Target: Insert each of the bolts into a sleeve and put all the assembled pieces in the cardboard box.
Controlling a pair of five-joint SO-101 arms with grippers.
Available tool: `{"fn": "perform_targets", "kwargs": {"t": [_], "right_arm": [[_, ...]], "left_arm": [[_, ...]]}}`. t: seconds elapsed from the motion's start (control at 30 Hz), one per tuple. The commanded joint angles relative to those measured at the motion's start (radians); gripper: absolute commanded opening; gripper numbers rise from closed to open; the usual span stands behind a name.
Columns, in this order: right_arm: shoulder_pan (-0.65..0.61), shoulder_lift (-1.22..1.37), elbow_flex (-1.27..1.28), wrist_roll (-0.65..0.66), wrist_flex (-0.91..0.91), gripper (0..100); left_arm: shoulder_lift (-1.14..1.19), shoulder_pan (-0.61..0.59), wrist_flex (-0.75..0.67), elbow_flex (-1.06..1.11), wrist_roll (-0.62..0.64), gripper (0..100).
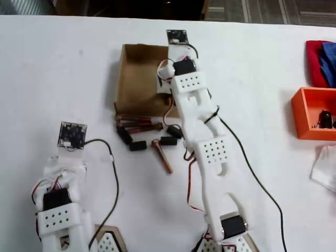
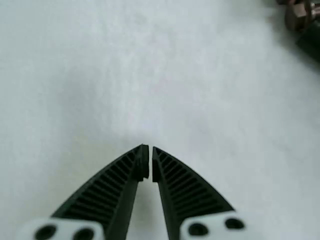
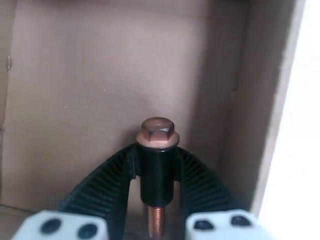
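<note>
My right gripper (image 3: pixel 156 156) is shut on an assembled piece, a copper bolt (image 3: pixel 157 131) pushed through a black sleeve (image 3: pixel 157 172), held inside the cardboard box (image 3: pixel 90 90). From above, the right arm (image 1: pixel 202 131) stretches to the box (image 1: pixel 137 79). Just in front of the box lie a few copper bolts (image 1: pixel 137 123), one loose bolt (image 1: pixel 162 155) and several black sleeves (image 1: pixel 138 145). My left gripper (image 2: pixel 148 154) is shut on nothing, low over bare white table at the lower left. A bolt head (image 2: pixel 300 10) and a dark sleeve (image 2: pixel 311 44) sit at the edge of the left wrist view.
An orange bin (image 1: pixel 304 113) with dark parts stands at the right edge, a red and blue cloth (image 1: pixel 321 60) behind it, something white and crumpled (image 1: pixel 325 165) in front. Cables trail from both arms across the white table (image 1: pixel 63 68).
</note>
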Motion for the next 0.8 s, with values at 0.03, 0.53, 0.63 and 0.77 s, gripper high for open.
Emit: {"fn": "perform_targets", "kwargs": {"t": [0.03,0.53,0.63,0.77], "right_arm": [[0.008,-0.015,-0.054,-0.008,-0.016,2.3],[0.015,0.031,-0.054,-0.068,-0.008,2.3],[0.015,0.036,-0.055,-0.068,-0.008,2.3],[0.01,0.035,-0.064,-0.063,-0.008,2.3]], "left_arm": [[-0.012,0.012,-0.02,-0.002,-0.008,5],[-0.012,0.012,-0.02,-0.002,-0.008,5],[-0.012,0.012,-0.02,-0.002,-0.008,5],[-0.012,0.012,-0.02,-0.002,-0.008,5]]}}
